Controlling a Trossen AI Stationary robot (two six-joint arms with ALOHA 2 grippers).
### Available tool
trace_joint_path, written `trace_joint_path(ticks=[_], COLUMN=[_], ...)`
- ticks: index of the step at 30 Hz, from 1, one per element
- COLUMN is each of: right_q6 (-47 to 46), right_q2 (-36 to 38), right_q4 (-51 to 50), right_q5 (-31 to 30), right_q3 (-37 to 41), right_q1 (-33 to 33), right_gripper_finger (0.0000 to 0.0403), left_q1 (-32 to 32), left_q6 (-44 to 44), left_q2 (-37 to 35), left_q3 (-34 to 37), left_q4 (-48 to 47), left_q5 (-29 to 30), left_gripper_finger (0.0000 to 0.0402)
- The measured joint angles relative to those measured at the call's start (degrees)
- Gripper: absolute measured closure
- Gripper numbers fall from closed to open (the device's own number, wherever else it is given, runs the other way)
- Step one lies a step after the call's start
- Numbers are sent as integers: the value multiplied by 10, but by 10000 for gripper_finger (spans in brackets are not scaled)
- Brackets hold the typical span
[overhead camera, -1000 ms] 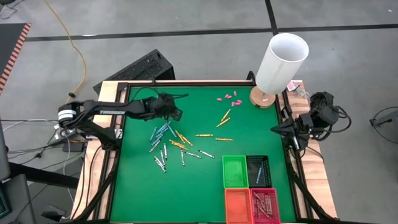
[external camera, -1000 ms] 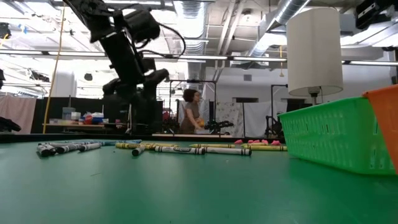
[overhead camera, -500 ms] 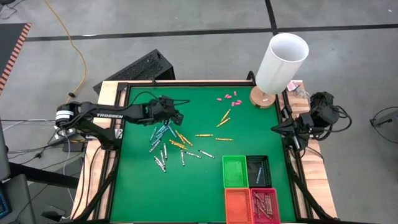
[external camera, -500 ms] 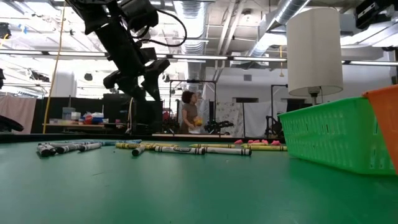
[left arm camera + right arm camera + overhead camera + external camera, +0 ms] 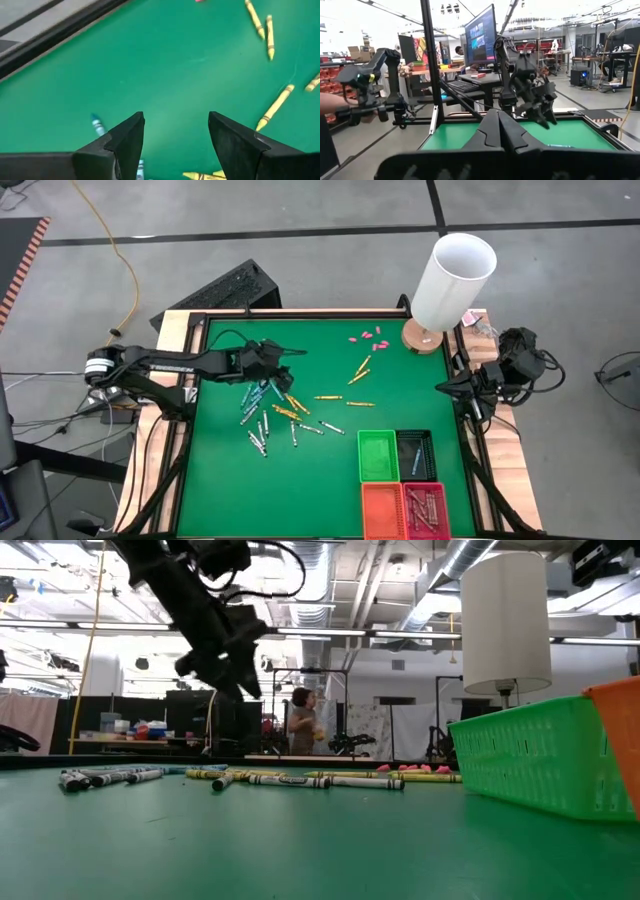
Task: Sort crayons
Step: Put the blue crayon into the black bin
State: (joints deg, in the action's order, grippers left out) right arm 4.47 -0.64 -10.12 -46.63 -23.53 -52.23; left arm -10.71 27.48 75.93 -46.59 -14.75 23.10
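Observation:
Several crayons (image 5: 266, 406) in light blue, grey-white and yellow-orange lie in a loose heap on the green mat, left of centre. Loose yellow-orange crayons (image 5: 358, 370) lie farther right; in the low view the crayons (image 5: 290, 779) stretch in a row. My left gripper (image 5: 280, 363) hangs open above the mat at the heap's far end, tilted downward. Its own view shows the left gripper (image 5: 175, 131) with bare mat between the fingers, a blue crayon (image 5: 97, 125) on one side and a yellow one (image 5: 274, 106) on the other. My right gripper (image 5: 499, 124) is shut and empty, parked at the table's right edge (image 5: 445, 387).
Four small baskets stand at the near right: green (image 5: 378, 455), black (image 5: 415, 452), orange (image 5: 382, 510) and red (image 5: 424, 508), the red one with crayons in it. A white cylinder on a wooden foot (image 5: 450, 275) stands at the far right corner, with small pink pieces (image 5: 367, 337) beside it.
My left gripper has risen a little and drifted toward the table's near edge, over the heap's far end, rolling about its own axis as it went. It has stayed open. No crayon has moved.

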Motion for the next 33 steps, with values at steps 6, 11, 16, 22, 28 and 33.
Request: trace_joint_path(ticks=[6, 11, 16, 22, 28, 33], right_q6=[0, -1, -14, -15, -15, -15], right_q2=[0, 0, 0, 0, 0, 0], right_q4=[-4, -3, -1, 5, 8, 8], right_q5=[0, 0, 0, 0, -1, -1], right_q3=[0, 0, 0, 0, 0, 0], right_q1=[0, 0, 0, 0, 0, 0], right_gripper_finger=[403, 403, 403, 403, 403, 403], left_q1=[-6, 13, 67, 122, 147, 154], left_q6=[35, 56, 163, 314, 427, 439], left_q2=[-133, -266, -363, -363, -273, -216], left_q3=[0, 0, -1, -1, 0, 0], left_q4=[-22, -67, -188, -305, -373, -370], left_q5=[18, 97, 228, 353, 365, 333], left_gripper_finger=[191, 191, 191, 191, 191, 191])
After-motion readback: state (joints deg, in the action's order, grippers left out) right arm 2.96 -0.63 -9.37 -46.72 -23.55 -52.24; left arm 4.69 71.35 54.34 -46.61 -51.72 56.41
